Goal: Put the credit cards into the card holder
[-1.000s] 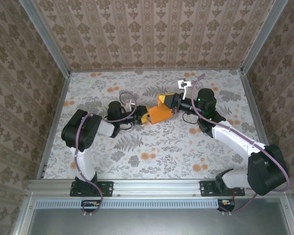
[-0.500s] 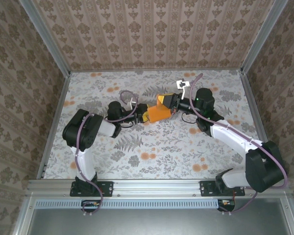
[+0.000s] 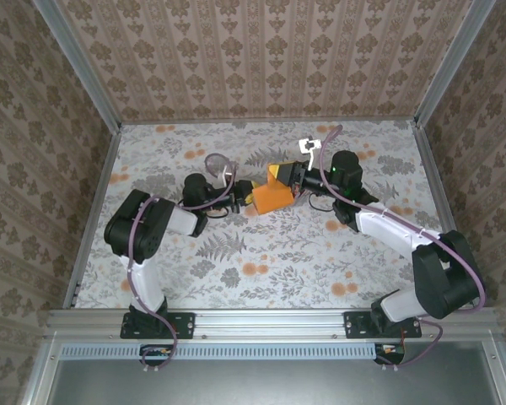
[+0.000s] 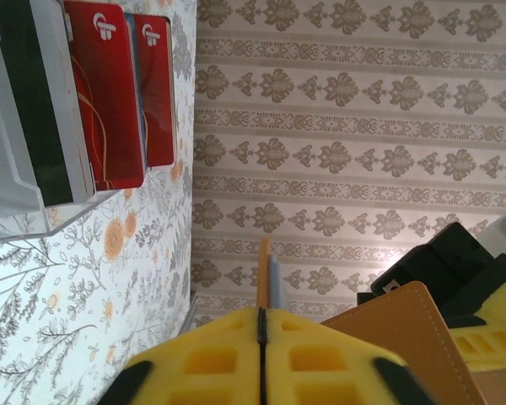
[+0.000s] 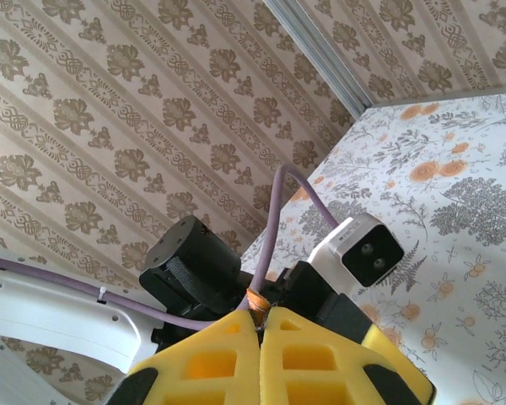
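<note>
The left claw and right claw each pinch a thin edge of the orange holder, held between them over the counter. The cards lie aside, not in yet. Next, I think one claw must let go and fetch a card.

No words or numbers legible — only a white logo on 2 red credit cards.

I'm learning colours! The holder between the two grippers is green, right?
Not quite. The holder between the left gripper and the right gripper is orange, not green. The top view shows it.
</note>
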Motion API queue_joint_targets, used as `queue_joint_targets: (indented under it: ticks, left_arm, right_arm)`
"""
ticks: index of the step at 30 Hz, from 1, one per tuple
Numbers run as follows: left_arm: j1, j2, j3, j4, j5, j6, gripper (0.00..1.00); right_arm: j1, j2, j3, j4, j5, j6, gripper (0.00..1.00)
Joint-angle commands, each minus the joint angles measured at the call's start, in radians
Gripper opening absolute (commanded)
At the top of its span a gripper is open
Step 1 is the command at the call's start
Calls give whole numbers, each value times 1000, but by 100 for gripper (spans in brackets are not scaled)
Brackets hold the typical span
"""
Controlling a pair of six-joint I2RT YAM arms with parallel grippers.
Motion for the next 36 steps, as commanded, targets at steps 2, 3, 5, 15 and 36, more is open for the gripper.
queue_joint_targets:
  ticks: [2, 3, 5, 15, 36]
  left_arm:
    - [65, -75, -29, 23, 20, 41, 0]
    - [80, -93, -41, -5, 17, 67, 0]
    - [102, -137, -60, -111, 9, 147, 0]
    - [1, -545, 137, -1547, -634, 1011, 0]
    - [-264, -841, -128, -1396, -1225, 955, 0]
  right_arm:
    - [-12, -8, -1, -12, -9, -12, 0]
    - [-12, -11, -9, -32, -4, -23, 0]
    - [-9, -13, -20, -90, 12, -45, 0]
    - [75, 95, -101, -210, 87, -64, 4]
    - [188, 232, -5, -369, 185, -94, 42]
